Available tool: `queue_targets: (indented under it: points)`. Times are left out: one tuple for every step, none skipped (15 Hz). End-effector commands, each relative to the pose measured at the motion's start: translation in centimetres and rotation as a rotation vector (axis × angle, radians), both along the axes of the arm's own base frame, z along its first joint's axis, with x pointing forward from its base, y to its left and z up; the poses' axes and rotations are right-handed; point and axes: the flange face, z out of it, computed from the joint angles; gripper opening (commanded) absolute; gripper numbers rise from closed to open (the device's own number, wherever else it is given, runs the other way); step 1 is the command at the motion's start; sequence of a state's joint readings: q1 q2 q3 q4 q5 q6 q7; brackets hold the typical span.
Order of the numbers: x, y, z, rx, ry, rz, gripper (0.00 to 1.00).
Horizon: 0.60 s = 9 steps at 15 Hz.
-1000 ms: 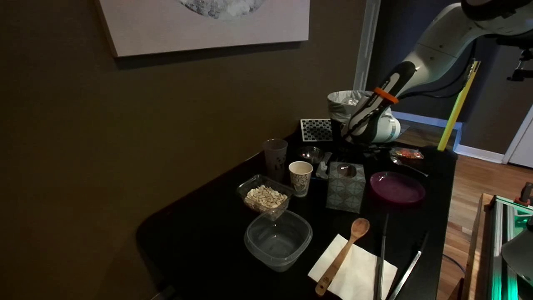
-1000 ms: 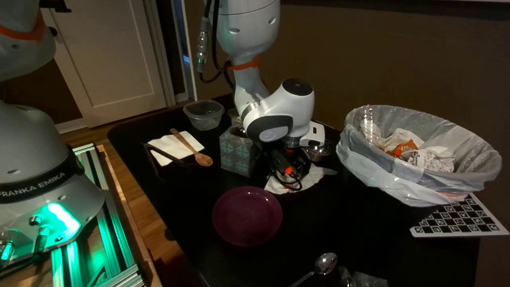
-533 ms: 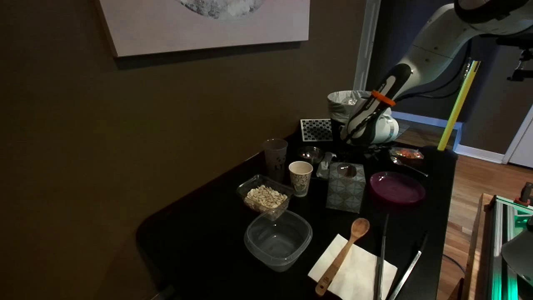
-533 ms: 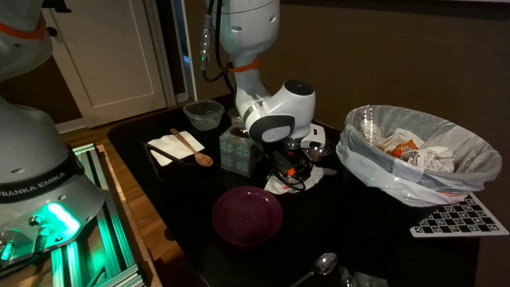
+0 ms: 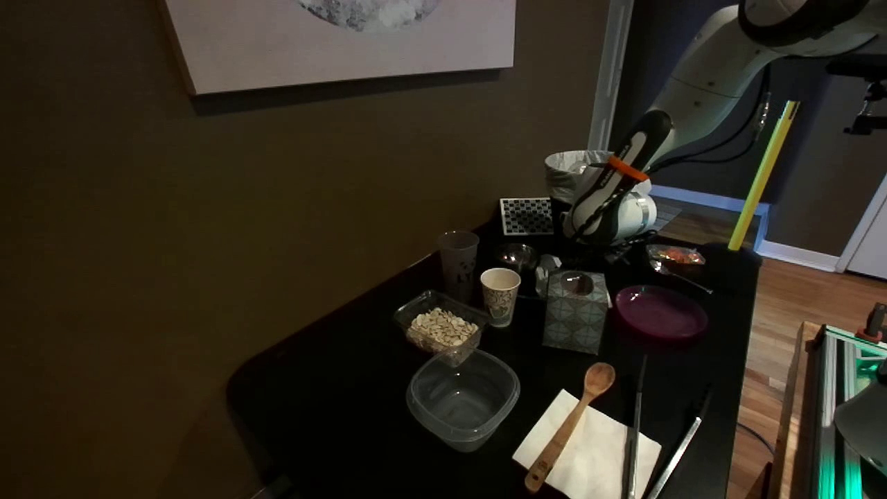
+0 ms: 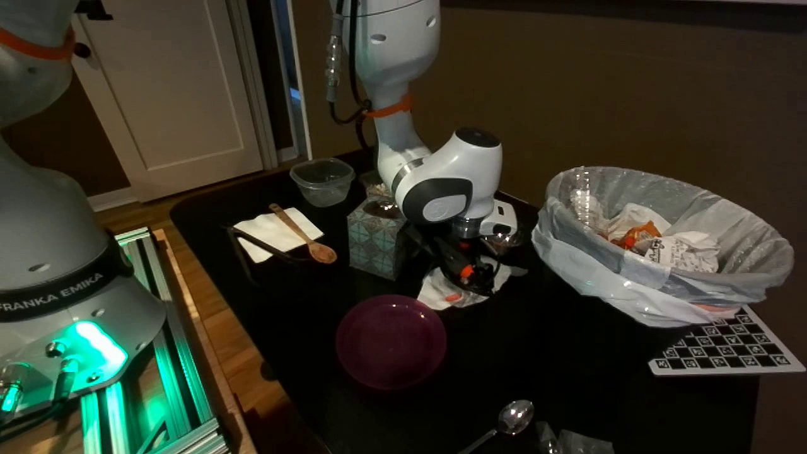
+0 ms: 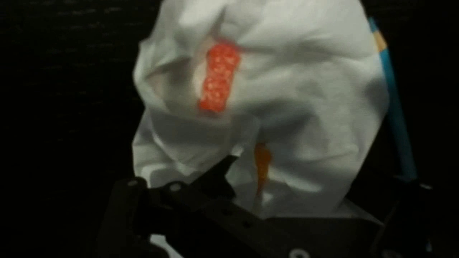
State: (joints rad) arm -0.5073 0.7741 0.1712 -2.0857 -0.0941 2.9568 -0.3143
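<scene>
On black table [image 6: 536, 372] by brown wall [image 5: 312, 173]: gripper [image 6: 482, 284] at white paper [image 7: 283, 93]; jaws' state unclear.

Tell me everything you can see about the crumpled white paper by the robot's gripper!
The crumpled white paper looks thin and soft, like a napkin or tissue, all creased. It rests on the black table. A bumpy red piece lies on it, and an orange bit shows too. A blue stick runs along one edge. Dark gripper fingers overlap it in the wrist view; I can't tell whether they pinch it.
</scene>
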Motion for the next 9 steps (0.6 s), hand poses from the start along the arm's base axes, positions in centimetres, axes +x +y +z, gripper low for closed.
queue_targets:
  points:
    - [0.0, -0.2, -0.8, -0.025, 0.044, 0.002, 0.42]
    - [-0.1, -0.2, -0.6, -0.034, 0.044, 0.001, 0.36]
    - [-0.1, -0.3, -0.5, -0.04, 0.044, 0.001, 0.27]
    - [-0.1, -0.4, -0.3, -0.05, 0.041, -0.001, 0.2]
    - [-0.2, -0.5, 0.0, -0.056, 0.04, -0.003, 0.12]
    - [-0.2, -0.5, 0.4, -0.061, 0.037, -0.002, 0.05]
    - [-0.2, -0.6, 0.7, -0.071, 0.033, -0.005, 0.0]
    - [-0.2, -0.6, 1.1, -0.077, 0.029, -0.004, 0.0]
    - [-0.1, -0.6, 1.4, -0.081, 0.027, -0.001, 0.0]
